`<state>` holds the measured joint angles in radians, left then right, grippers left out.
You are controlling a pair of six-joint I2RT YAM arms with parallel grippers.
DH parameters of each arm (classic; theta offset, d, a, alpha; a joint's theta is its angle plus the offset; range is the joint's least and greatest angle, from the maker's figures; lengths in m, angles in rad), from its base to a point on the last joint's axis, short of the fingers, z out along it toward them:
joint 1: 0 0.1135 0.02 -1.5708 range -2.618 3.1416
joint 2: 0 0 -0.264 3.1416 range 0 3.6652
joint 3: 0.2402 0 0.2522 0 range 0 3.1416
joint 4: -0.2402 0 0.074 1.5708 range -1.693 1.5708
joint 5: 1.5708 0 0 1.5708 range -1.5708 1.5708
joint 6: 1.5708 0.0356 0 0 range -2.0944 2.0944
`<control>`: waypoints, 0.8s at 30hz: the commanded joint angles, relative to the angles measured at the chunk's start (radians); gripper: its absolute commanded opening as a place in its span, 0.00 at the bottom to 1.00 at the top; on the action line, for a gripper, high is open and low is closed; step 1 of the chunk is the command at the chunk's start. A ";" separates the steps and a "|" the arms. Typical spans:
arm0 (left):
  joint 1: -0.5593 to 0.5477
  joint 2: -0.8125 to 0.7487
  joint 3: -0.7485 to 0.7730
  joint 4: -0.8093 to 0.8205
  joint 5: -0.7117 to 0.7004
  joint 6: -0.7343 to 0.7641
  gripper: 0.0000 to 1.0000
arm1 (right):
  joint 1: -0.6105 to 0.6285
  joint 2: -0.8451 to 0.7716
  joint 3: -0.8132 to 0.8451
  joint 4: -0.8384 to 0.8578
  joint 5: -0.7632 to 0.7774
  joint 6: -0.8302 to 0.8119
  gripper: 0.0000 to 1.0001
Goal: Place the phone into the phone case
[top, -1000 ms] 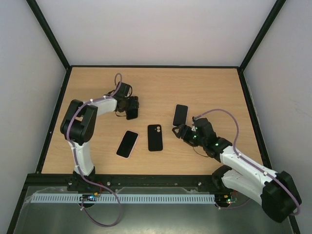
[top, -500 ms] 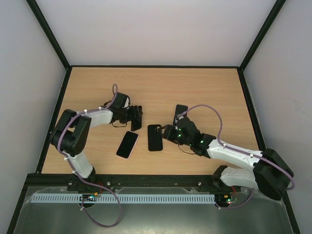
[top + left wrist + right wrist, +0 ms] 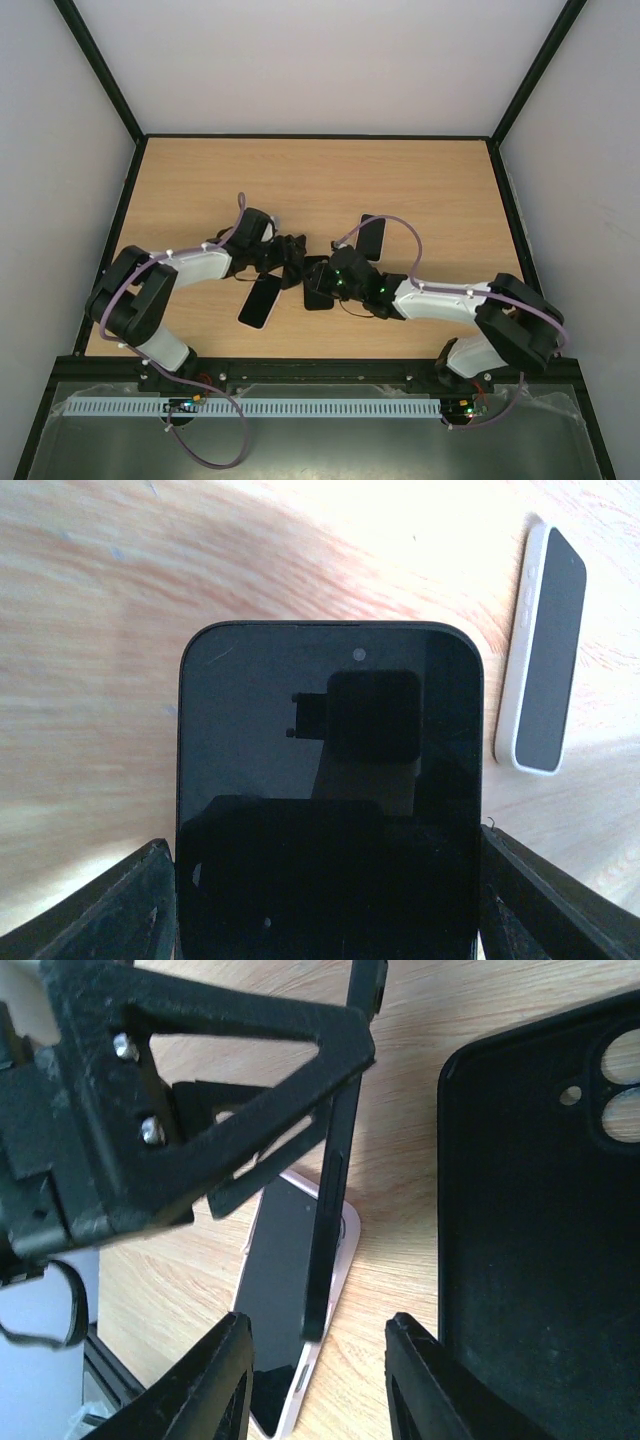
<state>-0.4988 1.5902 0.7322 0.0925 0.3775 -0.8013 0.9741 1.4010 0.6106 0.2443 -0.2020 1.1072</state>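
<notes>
The left gripper point(image 3: 288, 256) is clamped on the slim black glass-fronted phone point(image 3: 330, 730), its two fingers point(image 3: 120, 910) pressed against the phone's long side edges. The phone's rounded top end sticks out ahead of them. In the right wrist view this phone appears edge-on, tilted steeply, with its lower end close to the light wooden surface point(image 3: 200, 180). The pictures do not show whether it touches. The right gripper point(image 3: 320, 1335) is partly open and holds nothing. One of its fingers point(image 3: 215, 1390) sits on the phone's side, the other next to the edge of the black soft-looking phone case point(image 3: 540, 1220), and contact with the case cannot be told. The case lies flat with its hollow side up and its camera cut-outs showing, just beside the held phone at about 4 o'clock in the top view. A second phone in a pale whitish shell point(image 3: 545, 650) lies screen-up at about 8 o'clock from the case. A black rounded slab point(image 3: 371, 236) rests at about 1 o'clock from the case.
</notes>
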 commanded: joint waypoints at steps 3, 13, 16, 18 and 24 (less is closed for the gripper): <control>-0.032 -0.049 -0.034 0.081 0.008 -0.058 0.51 | 0.014 0.051 0.040 0.062 0.064 0.023 0.34; -0.046 -0.068 -0.045 0.104 0.019 -0.081 0.51 | 0.016 0.111 0.048 0.083 0.052 0.031 0.24; -0.047 -0.070 -0.046 0.104 0.021 -0.082 0.51 | 0.016 0.115 0.049 0.084 0.051 0.034 0.15; -0.049 -0.075 -0.052 0.110 0.025 -0.086 0.51 | 0.015 0.119 0.050 0.086 0.048 0.034 0.09; -0.049 -0.103 -0.065 0.146 0.074 -0.108 0.67 | 0.016 0.120 0.026 0.112 0.031 0.041 0.02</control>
<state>-0.5392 1.5394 0.6735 0.1673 0.3729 -0.8768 0.9821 1.5135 0.6384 0.3153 -0.1780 1.1484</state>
